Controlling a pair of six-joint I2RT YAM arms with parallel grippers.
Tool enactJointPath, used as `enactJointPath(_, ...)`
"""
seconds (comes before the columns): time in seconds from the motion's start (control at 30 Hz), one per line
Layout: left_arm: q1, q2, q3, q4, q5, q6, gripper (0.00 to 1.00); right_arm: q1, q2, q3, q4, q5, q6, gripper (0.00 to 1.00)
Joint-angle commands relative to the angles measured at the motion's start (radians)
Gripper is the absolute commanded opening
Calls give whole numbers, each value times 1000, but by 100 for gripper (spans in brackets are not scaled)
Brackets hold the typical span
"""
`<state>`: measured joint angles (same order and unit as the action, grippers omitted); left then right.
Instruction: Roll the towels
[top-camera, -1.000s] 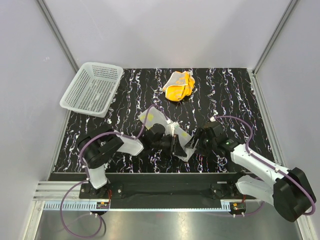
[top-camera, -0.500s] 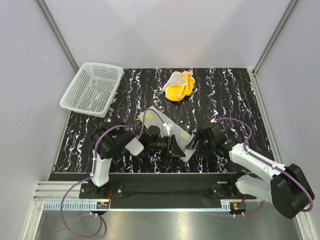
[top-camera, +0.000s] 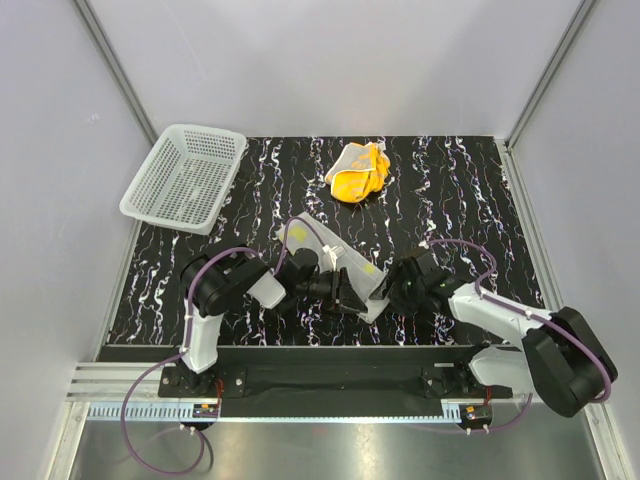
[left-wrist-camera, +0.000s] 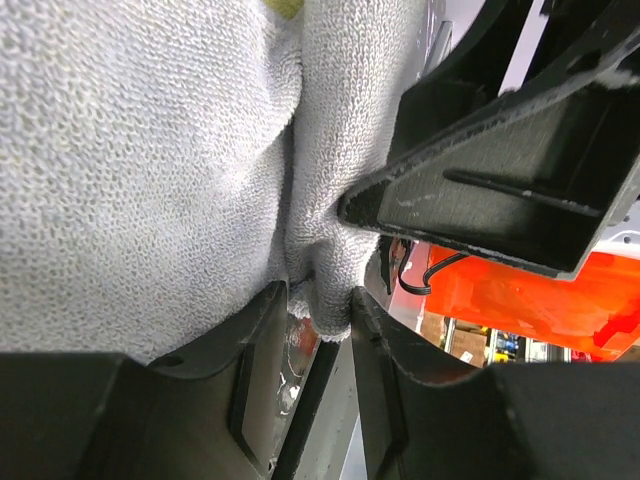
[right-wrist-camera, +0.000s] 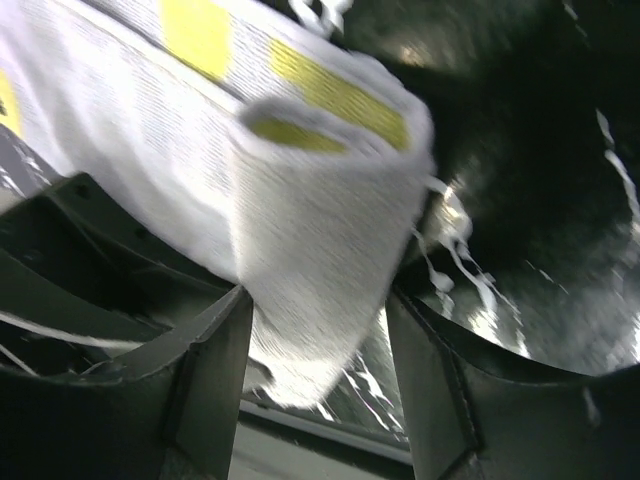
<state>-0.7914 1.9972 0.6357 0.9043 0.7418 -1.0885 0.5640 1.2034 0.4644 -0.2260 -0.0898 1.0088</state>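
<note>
In the top view the pale towel (top-camera: 352, 266) has its lower end showing between both grippers (top-camera: 320, 288). The wrist views crop it at their edges, and the right one is blurred. Whether the jaws grip it is unclear.

Top camera high behind, looking down over whole table (top-camera: 450, 180); wrist cameras pressed close against same pale towel (left-wrist-camera: 150, 150).

The bench (top-camera: 450, 200) is black with wiggly white lines all over. The basket (top-camera: 148, 170) at the far left is white with lots of little holes. The far towel (top-camera: 358, 172) is bright orange with thin white lines and a paler side. The near towel (top-camera: 300, 235) is whitish with yellow blocks. The left claw (top-camera: 348, 295) and right claw (top-camera: 393, 285) are black. The cables (top-camera: 215, 262) are purple.
</note>
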Motion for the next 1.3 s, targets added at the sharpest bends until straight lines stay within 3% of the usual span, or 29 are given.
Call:
enactJointPath(0.0, 9, -2, 28, -5, 30, 30, 37, 7, 44, -4, 48, 61, -7, 63)
enactJointPath(0.07, 8, 3, 35, -4, 36, 29, 38, 7, 51, 2, 51, 68, -10, 61)
enactJointPath(0.2, 9, -9, 42, -21, 34, 38, 45, 7, 67, 13, 47, 68, -15, 41)
enactJointPath(0.3, 9, -69, 58, -158, -2, 102, 54, 7, 74, 29, 11, 65, -15, 26)
enactJointPath(0.4, 4, -159, 70, -336, -85, 203, 66, 8, 82, 55, -42, 67, -16, 21)
enactJointPath(0.47, -2, -213, 76, -430, -174, 255, 70, 8, 90, 72, -73, 65, -21, 20)
enactJointPath(0.5, -9, -269, 85, -526, -206, 313, 80, 7, 94, 94, -114, 65, -22, 20)
enactJointPath(0.6, -52, -389, 116, -709, -398, 436, 80, 7, 117, 143, -185, 58, -30, 18)
enactJointPath(0.7, -162, -488, 154, -827, -648, 562, 80, 7, 143, 183, -235, 44, -38, 18)
enactJointPath(0.83, -354, -537, 176, -844, -908, 682, 80, 7, 180, 226, -271, 30, -49, 18)
enactJointPath(1.27, -511, -304, 291, -851, -1072, 722, 80, 7, 203, 229, -271, 5, -58, 18)
